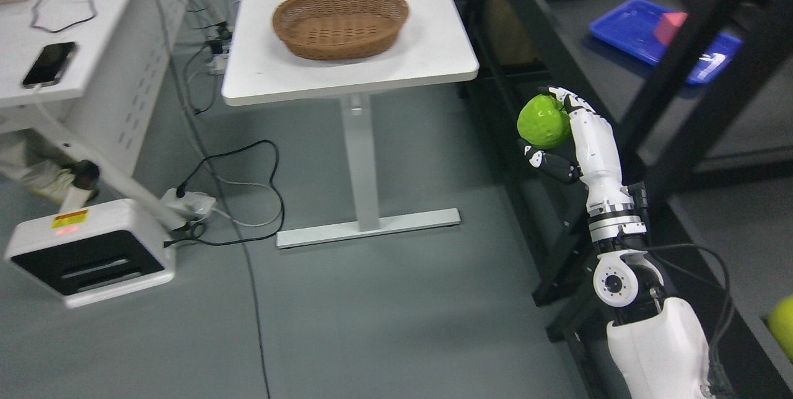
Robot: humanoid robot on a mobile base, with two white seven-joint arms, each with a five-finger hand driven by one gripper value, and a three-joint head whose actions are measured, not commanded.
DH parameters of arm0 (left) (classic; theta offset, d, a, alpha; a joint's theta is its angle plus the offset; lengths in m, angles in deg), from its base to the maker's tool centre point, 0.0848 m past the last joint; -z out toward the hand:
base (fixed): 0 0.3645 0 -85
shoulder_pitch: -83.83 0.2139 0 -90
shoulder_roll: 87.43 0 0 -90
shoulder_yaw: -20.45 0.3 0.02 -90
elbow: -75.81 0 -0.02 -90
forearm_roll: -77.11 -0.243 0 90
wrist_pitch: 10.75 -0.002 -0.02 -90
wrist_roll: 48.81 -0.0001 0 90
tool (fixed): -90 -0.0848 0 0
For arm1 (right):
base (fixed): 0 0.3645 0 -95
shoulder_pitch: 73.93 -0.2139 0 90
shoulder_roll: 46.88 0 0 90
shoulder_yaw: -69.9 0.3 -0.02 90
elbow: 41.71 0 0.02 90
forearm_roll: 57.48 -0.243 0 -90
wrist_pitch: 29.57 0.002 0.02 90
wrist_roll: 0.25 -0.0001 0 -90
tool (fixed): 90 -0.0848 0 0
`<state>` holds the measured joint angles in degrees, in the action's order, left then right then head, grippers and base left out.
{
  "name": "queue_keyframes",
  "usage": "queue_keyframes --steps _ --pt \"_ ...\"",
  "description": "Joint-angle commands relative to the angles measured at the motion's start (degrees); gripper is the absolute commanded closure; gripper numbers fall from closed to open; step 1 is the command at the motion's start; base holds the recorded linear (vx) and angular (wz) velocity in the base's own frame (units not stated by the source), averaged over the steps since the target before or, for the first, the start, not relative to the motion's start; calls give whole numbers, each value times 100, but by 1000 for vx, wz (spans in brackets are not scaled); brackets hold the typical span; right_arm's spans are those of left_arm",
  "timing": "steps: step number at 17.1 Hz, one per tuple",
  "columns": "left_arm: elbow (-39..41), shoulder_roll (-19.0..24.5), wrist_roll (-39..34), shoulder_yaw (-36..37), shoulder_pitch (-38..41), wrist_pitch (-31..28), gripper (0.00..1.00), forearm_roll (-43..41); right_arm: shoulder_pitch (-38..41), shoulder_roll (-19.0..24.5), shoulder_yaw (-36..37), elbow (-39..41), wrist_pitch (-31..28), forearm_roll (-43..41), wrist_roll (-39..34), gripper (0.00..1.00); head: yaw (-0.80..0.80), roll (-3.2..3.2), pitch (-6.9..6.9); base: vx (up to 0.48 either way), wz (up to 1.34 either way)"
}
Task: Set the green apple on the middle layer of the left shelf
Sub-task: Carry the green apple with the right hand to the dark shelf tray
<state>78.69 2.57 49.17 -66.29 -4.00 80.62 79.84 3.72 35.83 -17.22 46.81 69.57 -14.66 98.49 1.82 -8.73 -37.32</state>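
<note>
My right hand (560, 132) is raised at the right of the head view and is shut on a green apple (543, 122), fingers curled over its top and thumb under it. It holds the apple in the air above the grey floor, just left of the black shelf frame (681, 70). The shelf's grey board (650, 89) lies to the right of the hand. The left arm is not in view.
A white table (384, 70) with an empty wicker basket (341, 22) stands at the upper middle. A blue tray (632, 27) with a pink block (669, 27) lies on the shelf board. A yellow-green fruit (784, 326) shows at the right edge. Cables and a white device (90, 250) lie on the floor at left.
</note>
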Motion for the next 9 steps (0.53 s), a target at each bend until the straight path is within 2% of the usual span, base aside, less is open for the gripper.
queue_keyframes --steps 1,4,6,9 --pt "2 100 1 0 -6 12 0 0 31 96 125 69 9 -10 -4 100 0 0 0 -375 -855" --pt "-6 100 1 0 -6 4 0 0 40 96 125 69 9 -10 -4 100 0 0 0 -231 -1812" --pt "2 100 1 0 -6 12 0 0 40 105 125 69 9 -10 -4 100 0 0 0 -15 -2176" --pt "2 100 1 0 -6 4 0 0 40 96 125 69 9 -10 -4 100 0 0 0 79 -1683"
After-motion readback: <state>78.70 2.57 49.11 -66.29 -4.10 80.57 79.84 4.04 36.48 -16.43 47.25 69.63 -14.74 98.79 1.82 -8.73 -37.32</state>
